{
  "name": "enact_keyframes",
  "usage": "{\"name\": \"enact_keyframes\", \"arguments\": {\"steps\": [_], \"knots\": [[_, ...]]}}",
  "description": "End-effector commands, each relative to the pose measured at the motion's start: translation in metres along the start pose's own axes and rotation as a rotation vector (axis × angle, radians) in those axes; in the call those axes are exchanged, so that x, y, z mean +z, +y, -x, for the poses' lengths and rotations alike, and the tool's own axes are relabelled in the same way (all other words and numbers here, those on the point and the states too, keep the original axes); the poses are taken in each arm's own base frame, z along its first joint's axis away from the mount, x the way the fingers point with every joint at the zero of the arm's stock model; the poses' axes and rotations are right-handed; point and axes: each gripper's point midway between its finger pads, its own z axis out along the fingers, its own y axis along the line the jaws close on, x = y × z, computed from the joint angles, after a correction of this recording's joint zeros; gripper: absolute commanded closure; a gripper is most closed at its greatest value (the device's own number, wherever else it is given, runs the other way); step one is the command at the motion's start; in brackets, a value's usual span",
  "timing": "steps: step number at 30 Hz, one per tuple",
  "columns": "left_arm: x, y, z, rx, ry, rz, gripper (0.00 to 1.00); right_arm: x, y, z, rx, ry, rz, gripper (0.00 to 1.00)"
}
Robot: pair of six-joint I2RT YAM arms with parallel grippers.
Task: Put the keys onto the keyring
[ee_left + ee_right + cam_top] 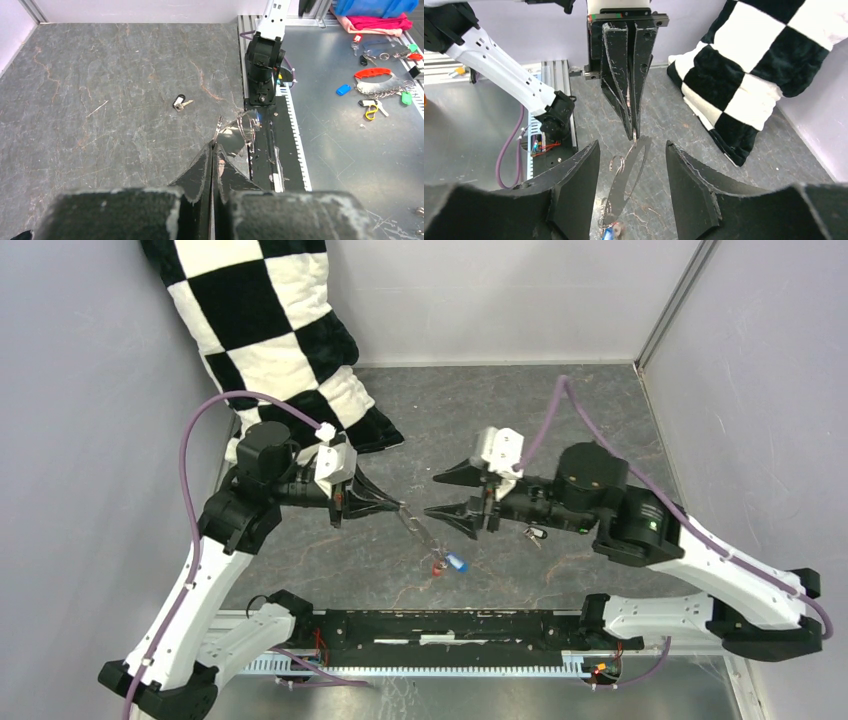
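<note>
Right wrist: left end effector [634, 136] (closed) grips keyring [628, 175].

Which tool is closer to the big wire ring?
Left. The left tool is shut on the top edge of the ring, holding it up. The right tool is open, close beside the ring but apparently not touching it.

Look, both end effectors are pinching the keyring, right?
Not quite. Only the left end effector is pinching the keyring. The right end effector is open, with its fingers spread on either side of the ring. The right wrist view shows it.
</note>
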Motion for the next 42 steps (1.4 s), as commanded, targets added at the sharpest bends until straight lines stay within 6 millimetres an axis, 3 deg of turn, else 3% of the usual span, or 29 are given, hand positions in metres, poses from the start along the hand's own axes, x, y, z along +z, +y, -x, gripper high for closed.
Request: {"name": "enact_keyframes", "arguments": {"steps": [1,6,10,17,23,31,37,39,42], "knots": [[-0.001,-0.009,0.026,0.042,-0.090,-0.022,0.98,-0.011,-0.009,0.000,0.040,-0.048,-0.065,0.42],[-0.006,-0.016,0.031,0.201,-0.112,-0.027,0.98,-0.010,-0.013,-0.025,0.081,-0.040,-0.112,0.40],[-0.012,-0.015,0.039,0.443,-0.125,0.011,0.98,-0.008,-0.020,-0.038,0.098,-0.035,-0.163,0.39],[-0.021,-0.018,0.037,0.778,-0.114,0.057,0.98,-0.002,-0.017,-0.038,0.113,-0.069,-0.144,0.39],[-0.024,-0.027,0.030,0.830,-0.106,0.037,0.98,0.000,-0.014,-0.035,0.114,-0.077,-0.128,0.39],[-0.024,-0.034,0.031,0.763,-0.111,0.012,0.98,0.001,-0.009,-0.033,0.117,-0.088,-0.099,0.40],[-0.019,-0.031,0.029,0.436,-0.085,-0.014,0.98,0.000,-0.013,-0.031,0.123,-0.091,-0.121,0.40],[-0.016,-0.029,0.016,0.308,-0.044,-0.024,0.98,0.002,-0.016,-0.036,0.126,-0.072,-0.137,0.41],[-0.012,-0.020,-0.023,0.165,0.056,-0.008,0.98,0.003,-0.027,-0.059,0.137,0.000,-0.214,0.40]]}}
